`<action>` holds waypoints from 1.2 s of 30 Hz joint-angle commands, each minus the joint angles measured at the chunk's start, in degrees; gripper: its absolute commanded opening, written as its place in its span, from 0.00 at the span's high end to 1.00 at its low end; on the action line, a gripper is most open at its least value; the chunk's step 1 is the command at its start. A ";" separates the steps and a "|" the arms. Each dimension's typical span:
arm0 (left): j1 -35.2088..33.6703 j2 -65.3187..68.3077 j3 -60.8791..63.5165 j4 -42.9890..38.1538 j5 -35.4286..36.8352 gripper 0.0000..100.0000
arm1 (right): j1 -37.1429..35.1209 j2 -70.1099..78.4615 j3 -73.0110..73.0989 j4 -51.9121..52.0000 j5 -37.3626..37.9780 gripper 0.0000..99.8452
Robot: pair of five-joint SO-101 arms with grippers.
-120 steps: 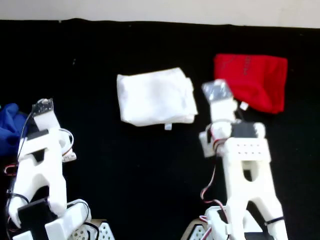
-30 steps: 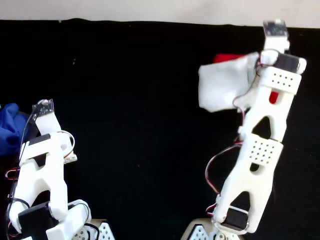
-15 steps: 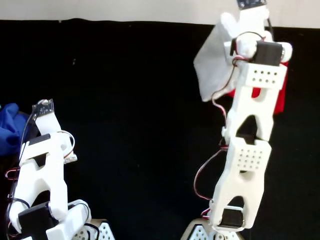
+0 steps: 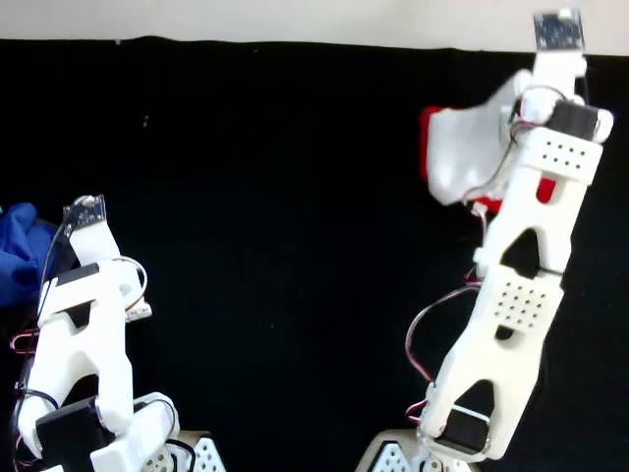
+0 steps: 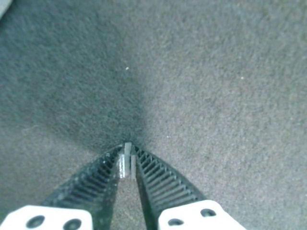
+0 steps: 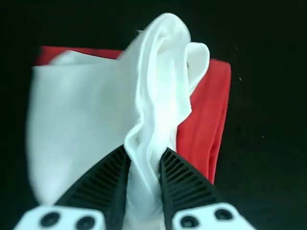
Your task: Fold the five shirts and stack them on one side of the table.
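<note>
My right gripper is shut on a folded white shirt, which hangs from the jaws above a folded red shirt. In the high view the white shirt is held at the table's far right, over the red shirt, which is mostly hidden behind it and the raised right arm. My left gripper is shut with nothing in it, low over the dark cloth. The left arm stays folded at the near left. A blue shirt lies crumpled at the left edge.
A black cloth covers the table, with a pale wall strip behind its far edge. The arm bases stand at the near edge.
The right arm lifted the white shirt from the table's middle and carried it right, over the red shirt; in the last half second it lowered it. The left arm has not moved.
</note>
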State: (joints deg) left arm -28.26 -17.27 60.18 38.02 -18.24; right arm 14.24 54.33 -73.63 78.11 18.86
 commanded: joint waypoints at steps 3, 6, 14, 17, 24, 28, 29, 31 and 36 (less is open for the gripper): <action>0.57 0.13 0.04 -2.02 -0.44 0.99 | 2.95 4.35 0.22 -7.87 2.11 0.99; 0.57 0.13 0.04 -2.02 -0.44 0.99 | 3.47 5.32 0.22 -8.22 6.07 0.99; 0.57 0.13 0.04 -2.02 -0.44 0.99 | 3.47 4.35 -1.36 -3.21 6.24 0.78; 0.57 0.13 0.04 -2.02 -0.44 0.99 | 3.47 2.86 -5.23 -1.27 6.15 0.72; 0.57 0.13 0.04 -2.02 -0.44 0.99 | 2.59 0.66 -15.96 1.80 6.15 0.72; 0.57 0.13 0.04 -2.02 -0.44 0.99 | 1.19 1.01 -17.54 4.18 6.15 0.82; 0.57 0.13 0.04 -2.02 -0.44 0.99 | 0.92 1.19 -17.45 4.44 6.15 0.88; 0.57 0.13 0.04 -2.02 -0.44 0.99 | 0.57 1.98 -16.04 4.00 6.15 1.00; 0.57 0.13 0.04 -2.02 -0.44 0.99 | 1.54 7.43 -14.73 1.71 6.33 0.97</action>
State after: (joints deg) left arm -28.26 -17.27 60.18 38.02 -18.24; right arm 15.74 61.01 -88.13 81.89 24.48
